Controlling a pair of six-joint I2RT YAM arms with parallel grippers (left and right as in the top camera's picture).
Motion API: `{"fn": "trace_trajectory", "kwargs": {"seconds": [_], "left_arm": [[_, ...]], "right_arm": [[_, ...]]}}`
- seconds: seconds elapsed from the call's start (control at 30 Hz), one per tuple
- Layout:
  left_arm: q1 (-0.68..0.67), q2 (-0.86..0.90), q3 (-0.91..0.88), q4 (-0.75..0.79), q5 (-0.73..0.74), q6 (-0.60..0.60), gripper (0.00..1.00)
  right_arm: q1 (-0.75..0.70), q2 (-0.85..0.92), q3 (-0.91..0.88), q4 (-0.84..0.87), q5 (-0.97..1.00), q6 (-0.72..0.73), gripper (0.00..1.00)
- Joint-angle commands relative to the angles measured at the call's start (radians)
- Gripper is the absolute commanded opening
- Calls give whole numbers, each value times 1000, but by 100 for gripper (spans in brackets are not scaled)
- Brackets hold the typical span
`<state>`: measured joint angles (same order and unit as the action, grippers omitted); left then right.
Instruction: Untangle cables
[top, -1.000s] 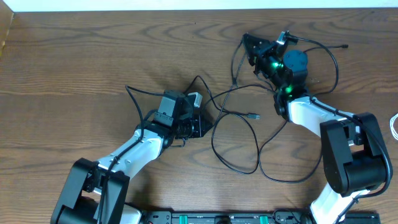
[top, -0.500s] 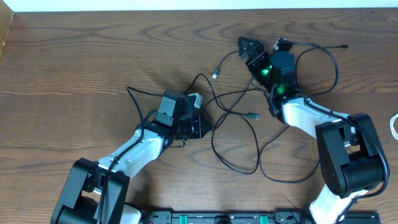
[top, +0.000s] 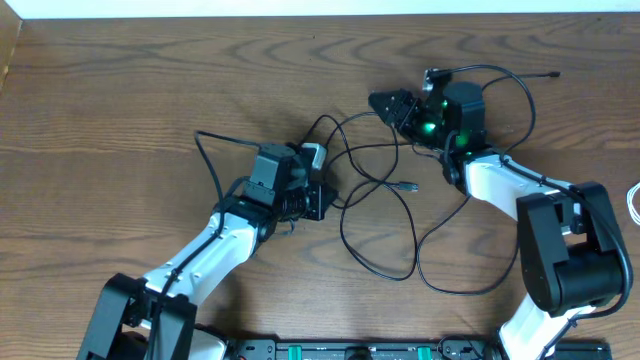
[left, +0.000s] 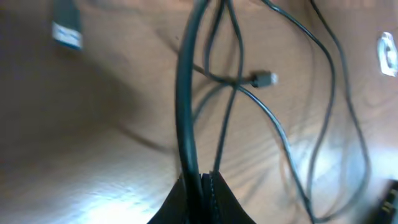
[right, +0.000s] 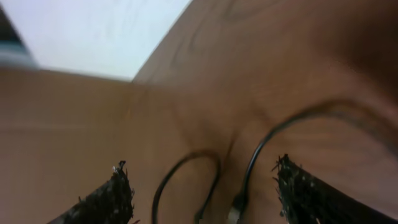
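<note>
Several thin black cables (top: 378, 190) lie looped over one another in the middle of the wooden table, one silver plug end (top: 408, 187) among them. My left gripper (top: 322, 199) is shut on a black cable (left: 186, 112) that runs up from its jaws in the left wrist view, past a small plug (left: 265, 78). My right gripper (top: 386, 103) hovers at the tangle's upper edge. In its wrist view the fingers (right: 115, 194) stand open, and a black cable with a plug end (right: 239, 200) lies on the table between them, untouched.
A white cable (top: 634, 203) pokes in at the right table edge. Another black cord (top: 525, 95) arcs behind the right arm to a tip at the far right. A dark rail (top: 360, 350) runs along the front edge.
My right gripper opened and let go of a cable, then swung left and nearer. The left gripper, still shut, pulled its cable slightly up.
</note>
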<state>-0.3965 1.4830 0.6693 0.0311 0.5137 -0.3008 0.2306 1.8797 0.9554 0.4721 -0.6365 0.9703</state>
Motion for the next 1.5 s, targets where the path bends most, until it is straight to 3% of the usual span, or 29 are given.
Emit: {"fn": "trace_trajectory", "kwargs": {"seconds": [0.0, 0.1, 0.3, 0.47, 0.67, 0.73, 0.83, 0.9, 1.1, 1.23, 1.47], "left_arm": [[-2, -11, 4, 19, -139, 39, 8], [-2, -11, 4, 43, -183, 47, 8], [-2, -10, 4, 61, -212, 47, 8], [-23, -10, 4, 70, -209, 52, 8], [-104, -10, 4, 89, -209, 156, 8], [-123, -10, 4, 105, -212, 175, 8], [-126, -10, 4, 122, -218, 178, 8], [-126, -10, 4, 119, -261, 177, 8], [-126, -10, 4, 85, -448, 177, 8], [-126, -10, 4, 75, -661, 177, 8], [-126, -15, 4, 74, -1008, 177, 8]], "right_arm": [[-11, -29, 10, -47, -184, 93, 73], [-11, -29, 10, -164, -194, 169, 80], [-4, -29, 10, -345, -162, 261, 70], [25, -29, 10, -364, -19, 310, 75], [76, -29, 10, -352, 104, 407, 63], [95, -29, 10, -352, 114, 410, 54], [116, -29, 10, -352, 198, 400, 17], [117, -29, 10, -348, 266, 377, 1], [96, -42, 10, -246, 286, 219, 1], [48, -123, 10, -249, 294, 109, 1], [-67, -359, 10, -455, 479, -47, 2]]}}
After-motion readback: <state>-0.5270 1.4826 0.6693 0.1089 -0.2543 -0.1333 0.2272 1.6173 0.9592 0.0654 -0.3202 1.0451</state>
